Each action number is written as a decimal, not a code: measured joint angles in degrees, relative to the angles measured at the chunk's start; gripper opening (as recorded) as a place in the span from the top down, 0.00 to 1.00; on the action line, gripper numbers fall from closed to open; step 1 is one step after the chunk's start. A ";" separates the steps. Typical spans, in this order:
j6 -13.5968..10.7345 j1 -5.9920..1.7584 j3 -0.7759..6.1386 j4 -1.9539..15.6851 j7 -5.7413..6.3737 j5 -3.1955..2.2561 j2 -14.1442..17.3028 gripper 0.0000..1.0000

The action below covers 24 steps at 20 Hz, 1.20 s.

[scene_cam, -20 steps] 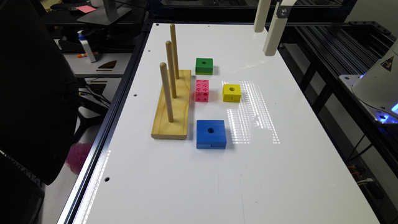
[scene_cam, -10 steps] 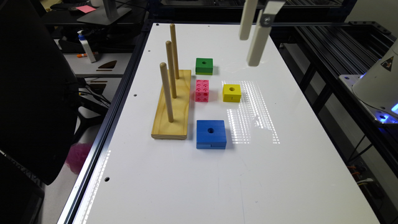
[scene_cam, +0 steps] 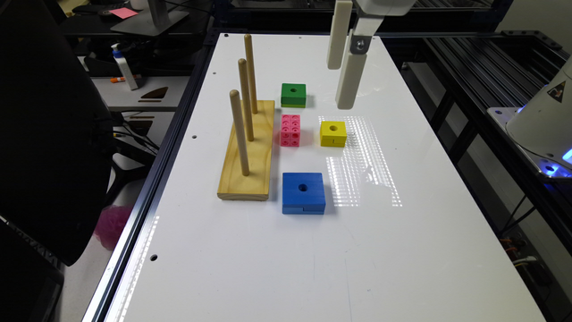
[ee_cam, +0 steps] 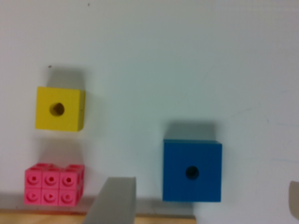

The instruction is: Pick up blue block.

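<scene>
Since a second ago I am bringing the gripper [scene_cam: 343, 87], fingers spread, from upper right toward the blue block [scene_cam: 303, 192], lying free at centre.

White table [scene_cam: 402, 250] carries blue block [scene_cam: 303, 192], peg board [scene_cam: 248, 152].
</scene>
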 joint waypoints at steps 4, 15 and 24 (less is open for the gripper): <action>2.13 0.00 0.01 -0.84 0.00 0.00 2.42 0.00; 7.47 -0.02 0.01 -1.57 0.00 0.00 7.89 0.00; 12.61 0.07 0.28 -1.41 0.15 -0.02 12.51 0.00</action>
